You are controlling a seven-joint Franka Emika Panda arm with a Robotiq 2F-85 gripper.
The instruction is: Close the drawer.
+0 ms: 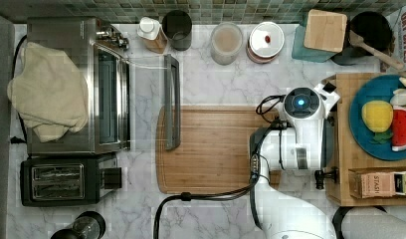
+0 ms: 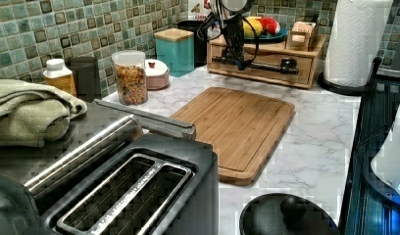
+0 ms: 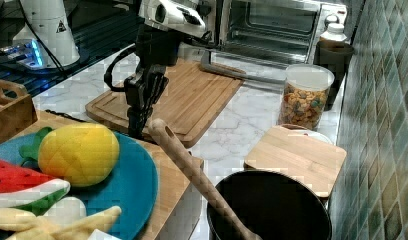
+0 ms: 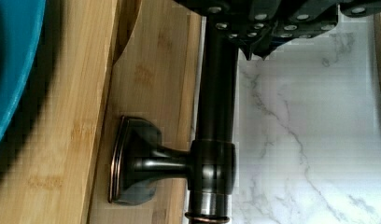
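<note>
Closest to the wrist lens, the black bar handle [image 4: 215, 116] runs straight under the gripper [image 4: 258, 39], its mounting post fixed to the light-wood front of the drawer [image 4: 151, 70]. I cannot tell whether the pincer is spread or pressed together; its tips meet the bar at the frame edge.

The marble counter [image 1: 216, 84] carries everything. In the top view, the cutting board [image 1: 211, 149] lies at centre, presumably as a work surface, well clear of the drawer. The drawer sits in the wooden stand [image 2: 266, 61] beneath the blue plate [image 1: 360, 124] of toy fruit, at the top view's right. In the left view its front looks nearly flush with the stand.

I judge the arm is placed against the handle because it is the natural pushing surface. Remaining travel appears slight.
</note>
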